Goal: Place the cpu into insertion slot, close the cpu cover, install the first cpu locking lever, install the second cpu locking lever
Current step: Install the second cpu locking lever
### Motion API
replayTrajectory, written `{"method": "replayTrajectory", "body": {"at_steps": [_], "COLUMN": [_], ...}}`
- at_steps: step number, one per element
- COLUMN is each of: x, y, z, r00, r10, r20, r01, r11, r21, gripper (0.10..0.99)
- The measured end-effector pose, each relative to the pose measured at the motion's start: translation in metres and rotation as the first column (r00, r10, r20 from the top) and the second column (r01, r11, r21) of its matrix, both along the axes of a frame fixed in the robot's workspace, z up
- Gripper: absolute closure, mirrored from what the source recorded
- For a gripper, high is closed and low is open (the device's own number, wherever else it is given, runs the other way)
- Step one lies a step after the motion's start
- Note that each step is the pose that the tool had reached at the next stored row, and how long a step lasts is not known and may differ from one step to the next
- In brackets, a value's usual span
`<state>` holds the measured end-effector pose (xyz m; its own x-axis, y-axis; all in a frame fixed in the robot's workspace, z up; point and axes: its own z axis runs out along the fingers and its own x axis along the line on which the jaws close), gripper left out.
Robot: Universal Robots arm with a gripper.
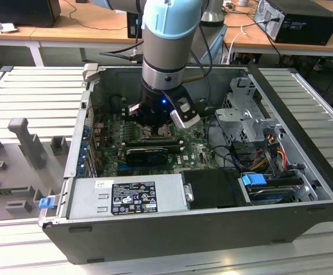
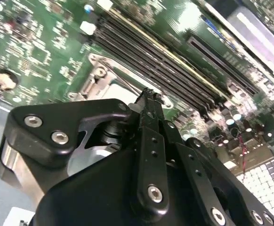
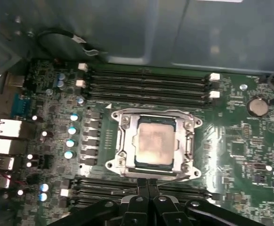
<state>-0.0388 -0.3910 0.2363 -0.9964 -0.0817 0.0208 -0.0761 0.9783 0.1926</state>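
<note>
Green motherboard (image 3: 231, 141), cpu (image 3: 153, 143) covered, just beyond pincer (image 3: 148, 186)

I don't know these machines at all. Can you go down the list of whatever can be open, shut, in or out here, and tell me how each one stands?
Open-topped grey computer case: side panel off, inside exposed.
Square chip with grey metal face, the cpu: seated in its socket.
Grey metal frame plate, the cpu cover: closed flat around the chip.
Black-fingered gripper: shut, fingertips together at the socket's edge.
Long black memory slots: all empty but one.
</note>
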Motion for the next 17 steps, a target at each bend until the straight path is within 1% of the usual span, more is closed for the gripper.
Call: {"method": "replayTrajectory", "body": {"at_steps": [1,2,5,7,11,12,13,14,15,16,17], "x": [-0.0009,-0.0014,-0.002,-0.0052,-0.0194,-0.0214,-0.0215,-0.0216,-0.0216,-0.0218,-0.0227], "y": [-0.0001,-0.0001,0.0,-0.0001,-0.003,-0.0045,-0.0052,-0.0058,-0.0066,-0.0075,-0.0104], "z": [-0.0004,-0.0028,-0.0096,-0.0123,-0.0146,-0.0163,-0.0182,-0.0199,-0.0209,-0.0216,-0.0225], "r00": [1.0,1.0,1.0,1.0,1.0,1.0,1.0,1.0,1.0,1.0,1.0], "r10": [0.0,0.0,0.0,0.0,0.0,0.001,0.001,0.001,0.001,0.001,0.001], "r20": [-0.0003,-0.0013,-0.0019,-0.002,-0.002,-0.002,-0.002,-0.0019,-0.0019,-0.0018,-0.0019], "r01": [0.0,0.0,0.0,0.0,0.0,-0.001,-0.001,-0.001,-0.001,-0.001,-0.001], "r11": [1.0,1.0,1.0,1.0,0.9999,0.9998,0.9996,0.9992,0.9988,0.9985,0.9979], "r21": [0.0,0.0,0.0,0.002,0.014,0.021,0.029,0.041,0.05,0.055,0.065], "gripper": [0.98,0.98,0.98,0.98,0.98,0.98,0.98,0.98,0.98,0.98,0.98]}}
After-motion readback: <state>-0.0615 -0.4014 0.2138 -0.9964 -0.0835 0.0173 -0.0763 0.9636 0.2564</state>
